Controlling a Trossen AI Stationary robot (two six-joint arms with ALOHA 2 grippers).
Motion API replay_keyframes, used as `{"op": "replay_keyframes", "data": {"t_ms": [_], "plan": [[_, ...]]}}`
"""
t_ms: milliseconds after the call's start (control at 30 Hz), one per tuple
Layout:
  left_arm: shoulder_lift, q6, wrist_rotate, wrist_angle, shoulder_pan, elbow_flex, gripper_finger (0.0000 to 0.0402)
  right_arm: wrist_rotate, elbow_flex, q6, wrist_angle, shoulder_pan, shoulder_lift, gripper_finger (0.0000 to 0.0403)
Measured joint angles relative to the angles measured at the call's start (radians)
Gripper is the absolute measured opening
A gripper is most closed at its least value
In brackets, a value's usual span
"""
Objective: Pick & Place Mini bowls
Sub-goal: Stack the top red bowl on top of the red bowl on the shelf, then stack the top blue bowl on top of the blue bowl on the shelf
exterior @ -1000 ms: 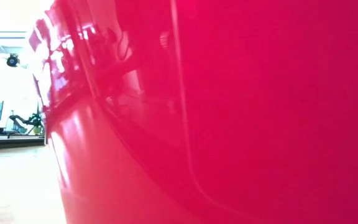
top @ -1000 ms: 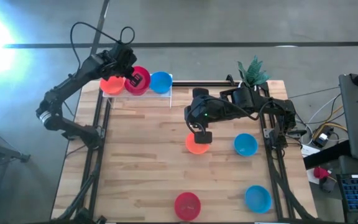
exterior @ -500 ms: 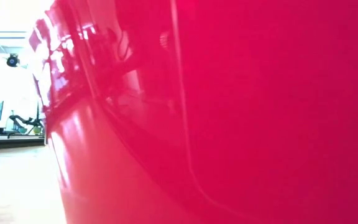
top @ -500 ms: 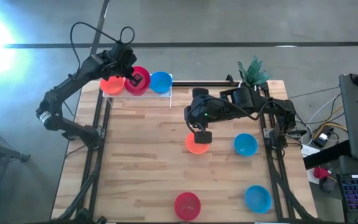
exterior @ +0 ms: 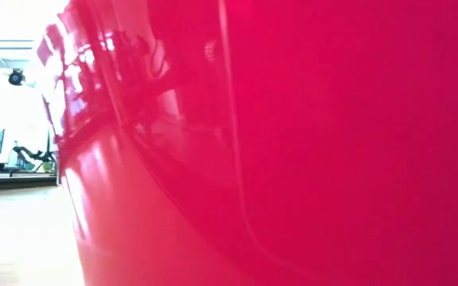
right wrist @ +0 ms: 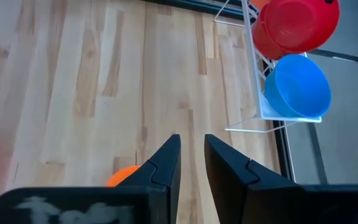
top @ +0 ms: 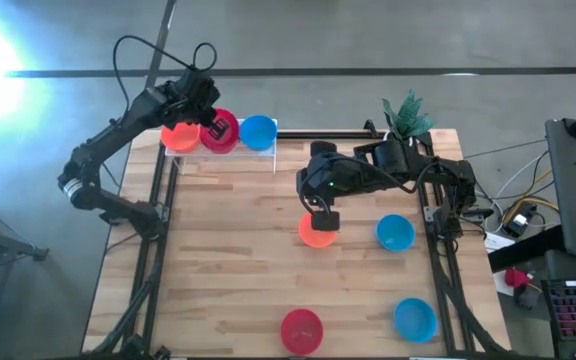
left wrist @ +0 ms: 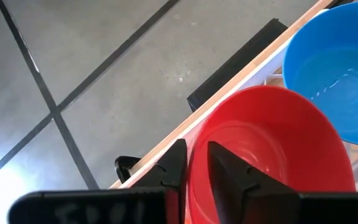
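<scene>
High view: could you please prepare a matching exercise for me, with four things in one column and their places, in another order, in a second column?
Things
1. left gripper
2. right gripper
3. green plant in a small white pot
4. white wire-mesh rack

Places
A. far right part of the wooden table
B. far left corner of the table
C. over the small round orange plastic bowl mid-table
D. open around the rim of the small round crimson plastic bowl in the rack

Pairs: 1-D, 2-C, 3-A, 4-B

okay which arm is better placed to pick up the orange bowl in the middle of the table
Right. The right claw sits over the orange bowl; the left claw is at the rack, letting go of the red bowl.
</scene>
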Motion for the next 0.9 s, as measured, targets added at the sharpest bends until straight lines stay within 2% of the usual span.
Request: {"op": "replay_keyframes", "data": {"t_ms": [367,600,900], "plan": [[-0.003,0.020,-0.065,-0.017,0.000,0.050,0.0071,0.000,0.000,0.034,0.000,0.000,0.000,0.0068],[-0.008,0.023,-0.064,-0.136,-0.002,0.111,0.0071,-0.001,0.000,0.030,-0.001,0.000,0.000,0.0068],[-0.137,0.035,-0.064,-0.171,-0.086,0.070,0.0051,-0.002,0.000,0.030,-0.008,0.000,0.000,0.0068]]}}
